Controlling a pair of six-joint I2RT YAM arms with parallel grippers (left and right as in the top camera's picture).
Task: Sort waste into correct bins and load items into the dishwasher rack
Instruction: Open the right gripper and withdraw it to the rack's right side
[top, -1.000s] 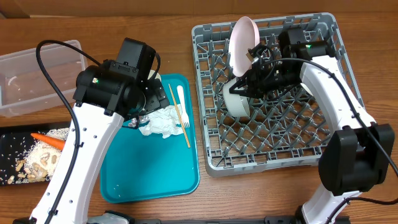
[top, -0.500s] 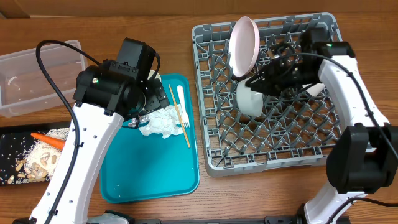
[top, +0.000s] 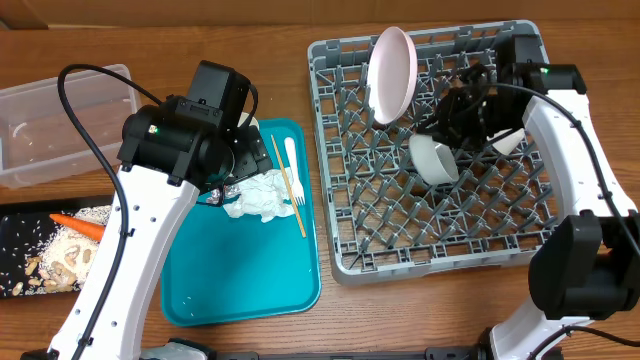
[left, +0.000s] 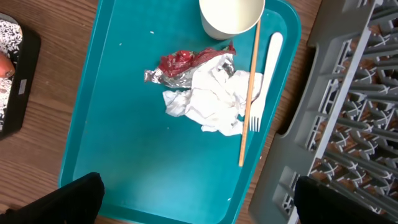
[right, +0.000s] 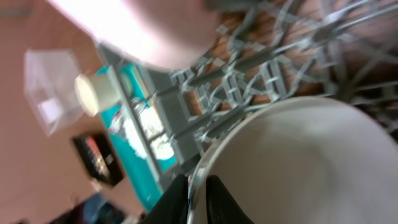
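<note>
My right gripper (right: 198, 196) is shut on the rim of a whitish bowl (top: 433, 160), held tilted over the middle of the grey dishwasher rack (top: 335, 150). A pink plate (top: 392, 72) stands on edge at the rack's back, and a second bowl (top: 506, 141) shows beside my right arm. My left gripper (left: 205, 205) hangs wide open above the teal tray (left: 124, 155), holding nothing. On that tray lie a crumpled napkin (left: 211, 102), a red-and-silver foil wrapper (left: 183, 62), a white cup (left: 231, 15), a wooden stick (left: 250, 93) and a white fork (left: 264, 81).
A clear tub (top: 60, 120) stands at the far left. In front of it a black tray (top: 20, 215) holds a carrot (top: 78, 226) and beige food scraps (top: 60, 262). The left arm (top: 170, 140) covers the teal tray's back left corner.
My right gripper has carried the whitish bowl to the right, away from the pink plate. The left arm has not moved.
</note>
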